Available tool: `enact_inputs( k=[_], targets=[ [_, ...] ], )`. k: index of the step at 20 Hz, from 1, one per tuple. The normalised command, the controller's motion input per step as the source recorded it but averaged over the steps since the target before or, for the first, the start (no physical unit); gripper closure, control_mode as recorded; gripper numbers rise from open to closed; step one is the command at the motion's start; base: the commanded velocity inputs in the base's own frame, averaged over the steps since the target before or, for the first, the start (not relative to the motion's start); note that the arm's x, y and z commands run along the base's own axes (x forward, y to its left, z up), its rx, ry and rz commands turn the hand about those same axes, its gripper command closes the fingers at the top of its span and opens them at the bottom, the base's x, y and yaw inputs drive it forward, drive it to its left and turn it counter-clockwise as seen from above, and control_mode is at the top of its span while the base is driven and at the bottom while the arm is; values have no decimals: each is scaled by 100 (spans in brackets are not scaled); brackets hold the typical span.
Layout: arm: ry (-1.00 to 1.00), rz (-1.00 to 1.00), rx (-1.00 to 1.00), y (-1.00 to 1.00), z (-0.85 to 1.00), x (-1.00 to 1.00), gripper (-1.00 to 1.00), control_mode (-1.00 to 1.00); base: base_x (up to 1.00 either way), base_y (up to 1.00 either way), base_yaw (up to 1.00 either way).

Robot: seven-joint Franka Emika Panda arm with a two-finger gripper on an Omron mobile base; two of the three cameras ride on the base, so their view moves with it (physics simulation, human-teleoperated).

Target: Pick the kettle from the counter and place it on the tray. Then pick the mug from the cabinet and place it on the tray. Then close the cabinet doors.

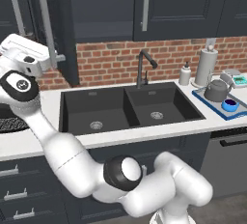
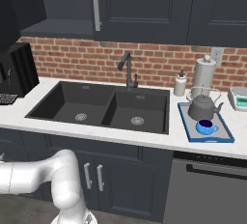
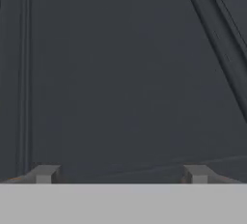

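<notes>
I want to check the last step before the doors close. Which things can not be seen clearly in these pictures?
- Whether the open gripper touches the dark charcoal cabinet door: left base view, the white hand covers the spot; hand view too close.
- Inside of the dark wall cabinet: both base views, cut off by the top edge.
- Handle of the small bright-blue mug on the blue-rimmed tray: left base view, too small.

White counter [image 2: 144, 138] with blue-rimmed tray [image 2: 226, 137], paper-towel roll [image 2: 204, 75], soap bottle [image 2: 180, 84]

one kettle [image 2: 201, 107], one mug [image 2: 206, 127], one tray [image 2: 185, 124]
</notes>
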Motion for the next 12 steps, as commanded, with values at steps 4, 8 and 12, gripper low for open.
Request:
enact_inputs(
  k=[4, 8, 12],
  targets=[
    [0, -9, 1, -100, 36, 0, -100, -100, 0, 0, 0],
    [0, -5, 3, -100, 29, 0, -100, -100, 0, 0, 0],
    [0, -1, 4, -100, 25, 5, -100, -100, 0, 0, 0]
  ],
)
